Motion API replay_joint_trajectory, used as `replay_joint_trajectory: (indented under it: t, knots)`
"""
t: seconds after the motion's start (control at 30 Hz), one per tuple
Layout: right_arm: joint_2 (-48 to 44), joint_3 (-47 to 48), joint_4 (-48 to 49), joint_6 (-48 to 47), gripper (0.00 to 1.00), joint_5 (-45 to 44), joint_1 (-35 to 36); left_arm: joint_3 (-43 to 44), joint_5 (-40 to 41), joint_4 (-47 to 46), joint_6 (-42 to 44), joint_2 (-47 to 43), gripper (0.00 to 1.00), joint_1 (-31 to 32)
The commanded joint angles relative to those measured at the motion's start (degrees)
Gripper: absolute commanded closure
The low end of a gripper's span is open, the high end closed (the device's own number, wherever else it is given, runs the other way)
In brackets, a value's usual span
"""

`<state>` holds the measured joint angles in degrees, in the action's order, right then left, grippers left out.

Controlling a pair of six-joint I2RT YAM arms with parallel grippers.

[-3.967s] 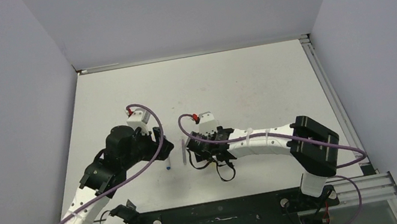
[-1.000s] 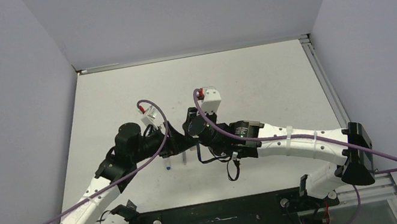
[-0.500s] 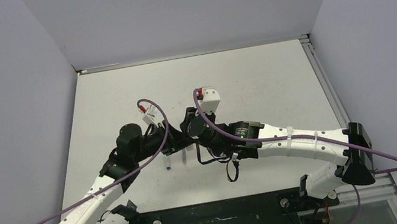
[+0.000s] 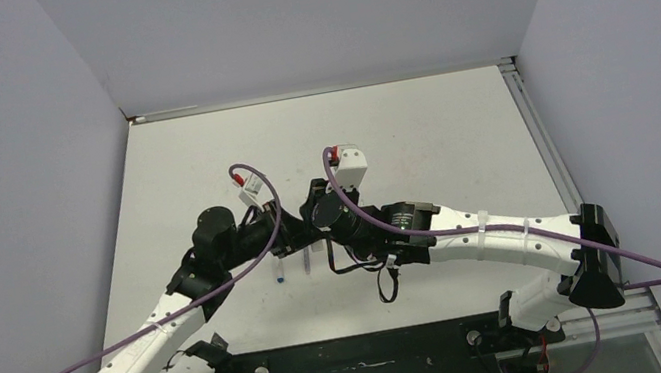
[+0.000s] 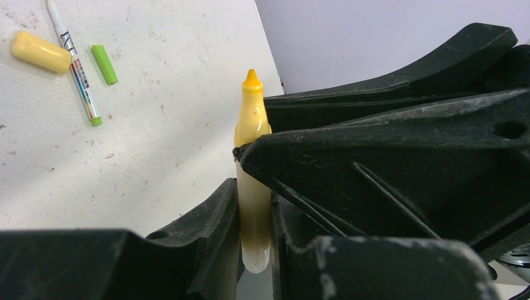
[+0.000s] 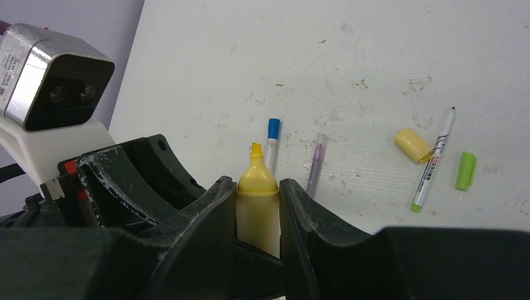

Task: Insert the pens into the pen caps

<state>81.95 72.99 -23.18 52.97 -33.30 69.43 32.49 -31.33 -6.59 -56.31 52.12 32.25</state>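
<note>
Writing: the grey-green pen (image 5: 76, 65) has small print and coloured bands along its barrel, too small to read.
Left arm: the left arm (image 4: 161, 321) reaches up and inward from its base, elbow low, wrist turned toward the middle of the desk (image 4: 419, 131).
Right arm: the right arm (image 4: 486, 233) stretches leftward across the desk's near half, and its wrist meets the left one.
Left tool: the left tool (image 5: 254, 203) is narrowed onto the lower body of the yellow marker (image 5: 252, 119), with a finger pressed against each side.
Right tool: the right tool (image 6: 257, 195) is clamped on the same marker, fingers tight on both flanks just under its shoulder.
Marker: held off the desk between the two tools, uncapped, its bare tip sticking out past the fingers.
Yellow cap: the yellow cap (image 6: 412, 145) lies on the desk just beside the grey-green pen.
Green cap: the green cap (image 6: 465, 170) lies on that pen's other side, close by.
Other pens: the blue-tipped pen (image 6: 273, 142) and the purple pen (image 6: 316, 159) lie near each other on the desk beyond the marker.
</note>
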Motion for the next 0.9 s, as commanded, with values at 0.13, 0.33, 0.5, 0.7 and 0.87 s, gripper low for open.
replay_joint_trajectory:
  t: [0.13, 0.33, 0.5, 0.7, 0.87]
  knots:
    - [-3.0, 1.5, -0.4, -1.6, 0.75, 1.6, -0.7, 2.0, 2.3, 1.6, 5.1, -2.1, 1.0, -0.3]
    - [-5.3, 1.9, -3.2, -5.4, 0.55, 2.3, -2.6, 2.8, 2.9, 7.6, 9.7, -3.1, 1.0, -2.1]
    - [-6.5, 1.8, -6.0, -9.4, 0.48, 7.0, -6.6, 3.5, 1.7, 12.8, 13.6, -3.6, 1.0, -6.1]
    - [-6.2, 1.1, -7.3, -17.6, 0.41, 17.2, -13.6, 6.2, -0.8, 20.4, 20.0, -4.2, 1.0, -10.4]
    - [-3.5, 2.0, -10.5, -26.7, 0.37, 26.1, -18.0, 8.9, -2.0, 26.4, 25.8, -6.1, 1.0, -10.6]
